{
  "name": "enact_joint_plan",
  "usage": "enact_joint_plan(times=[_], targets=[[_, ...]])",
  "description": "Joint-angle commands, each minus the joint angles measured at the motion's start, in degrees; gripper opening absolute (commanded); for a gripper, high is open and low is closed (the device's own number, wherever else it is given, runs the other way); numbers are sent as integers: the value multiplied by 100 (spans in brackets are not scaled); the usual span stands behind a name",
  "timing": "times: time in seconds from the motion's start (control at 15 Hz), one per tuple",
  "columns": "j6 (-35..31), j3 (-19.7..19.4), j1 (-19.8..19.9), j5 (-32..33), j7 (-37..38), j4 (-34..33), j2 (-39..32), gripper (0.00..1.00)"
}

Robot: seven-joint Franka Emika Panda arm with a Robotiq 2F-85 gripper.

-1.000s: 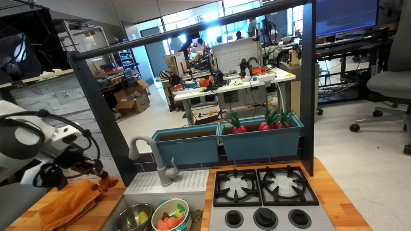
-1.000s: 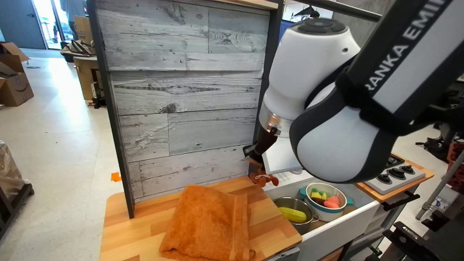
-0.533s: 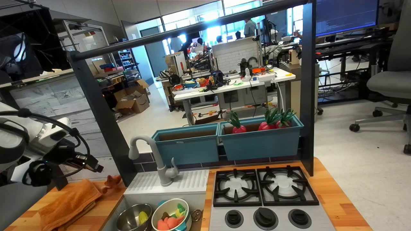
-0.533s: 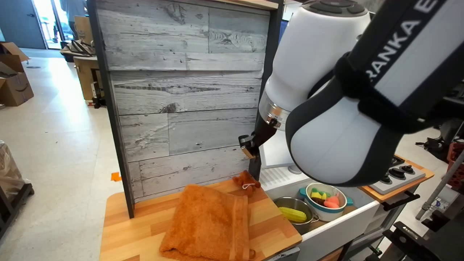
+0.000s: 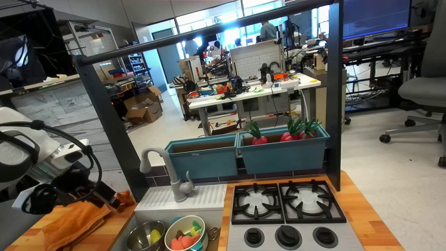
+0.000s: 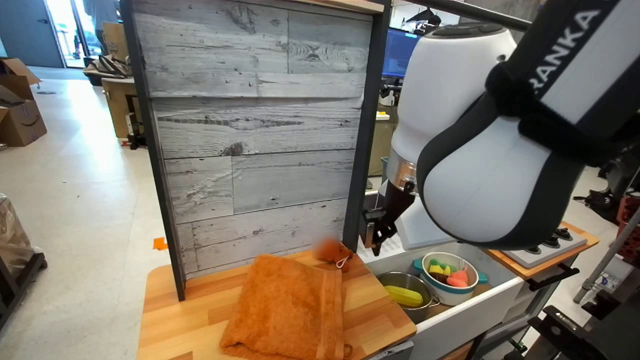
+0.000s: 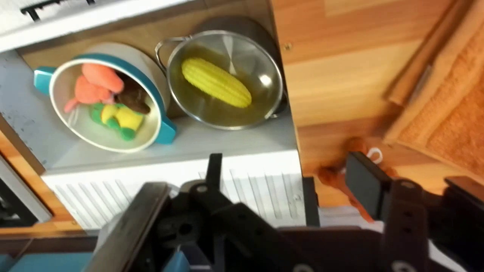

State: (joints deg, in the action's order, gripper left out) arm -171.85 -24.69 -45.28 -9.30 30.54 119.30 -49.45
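Note:
My gripper stands open over the edge between the counter and the sink, with nothing held between its fingers. The grey pad of one finger partly covers a small orange plush toy with a white loop. In both exterior views the toy lies on the wooden counter by the foot of the dark post, close beside my gripper. Whether a finger touches it I cannot tell. A folded orange towel lies on the counter just in front of the toy, its edge showing at the right of the wrist view.
The sink holds a steel pot with a yellow corn cob and a white-and-teal pot of soft toys. A grey faucet, a stove and teal planters stand beyond. A dark post and plank wall rise behind.
The plush toy, hanging from my gripper a second ago, was let go and now lies on the counter. My gripper rose, opened, then came lower and toward the sink.

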Motion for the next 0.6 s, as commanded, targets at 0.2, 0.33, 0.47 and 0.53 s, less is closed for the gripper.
enact_joint_plan(times=[0.2,0.33,0.47,0.53], targets=[[596,622,1086,347,-336,-439,-516,100],[617,592,1061,398,-260,-204,-293,100],[615,595,1108,408,-269,-357,-498,100],[384,515,968,430,-182,-337,-570,100]])
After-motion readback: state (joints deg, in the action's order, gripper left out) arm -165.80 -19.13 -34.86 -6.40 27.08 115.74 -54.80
